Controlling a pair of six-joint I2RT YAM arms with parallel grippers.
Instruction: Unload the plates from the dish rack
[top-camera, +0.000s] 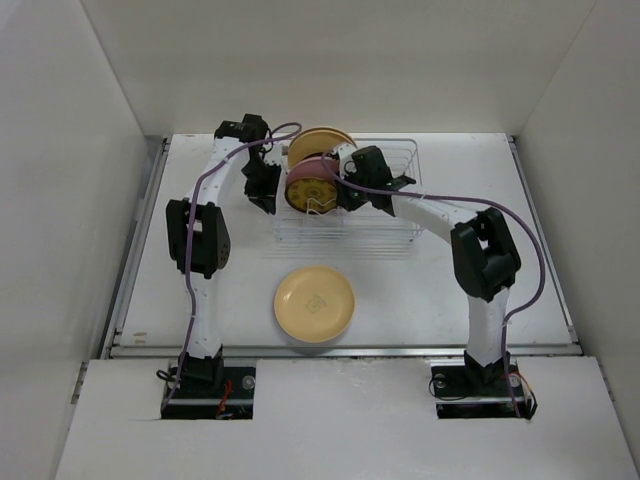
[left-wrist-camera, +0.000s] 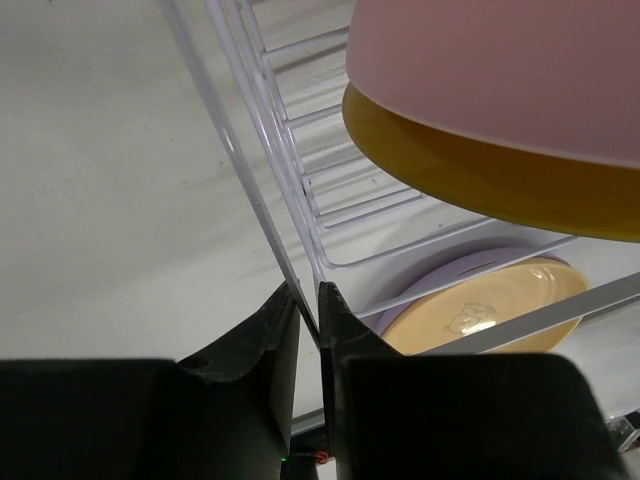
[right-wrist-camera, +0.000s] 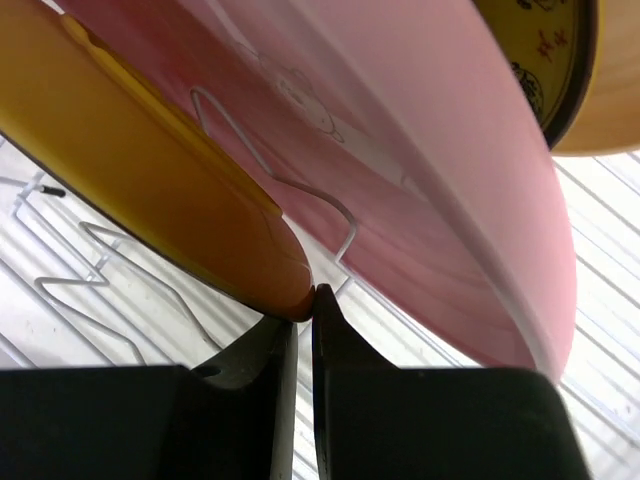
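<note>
- The silver wire dish rack (top-camera: 345, 238) with thin see-through sides stands on the white table (top-camera: 410, 310). I place everything else from it.
- Left jaws: clenched on the rack's left side wall. In my left wrist view the clear wall edge (left-wrist-camera: 255, 190) runs down into the slit between the two black fingers (left-wrist-camera: 265, 345).
- Right jaws: inside the rack among the standing plates, drawn together to a thin slit.
- The lower rim of the round plain yellow-orange plate (right-wrist-camera: 150, 190) touches the right fingertips (right-wrist-camera: 325, 300). I cannot tell whether the rim is pinched or only resting there.
- The round pink plate (right-wrist-camera: 420, 200) with a line drawing on its face stands in the rack just beside the yellow-orange one. A bent wire divider (right-wrist-camera: 300, 190) shows against its face.
- The smaller round dark brown-gold patterned plate (top-camera: 310, 188) stands in the rack's left end. A larger plain cream plate (top-camera: 322, 142) is just behind it, toward the rack's far-left corner.
- A round cream-yellow plate (top-camera: 315, 303) lies flat on the table in front of the rack, well apart from it.
- Looking through the rack's side wall in the left wrist view, I can see the rim of a lavender plate (left-wrist-camera: 420, 297) under the cream-yellow one.
</note>
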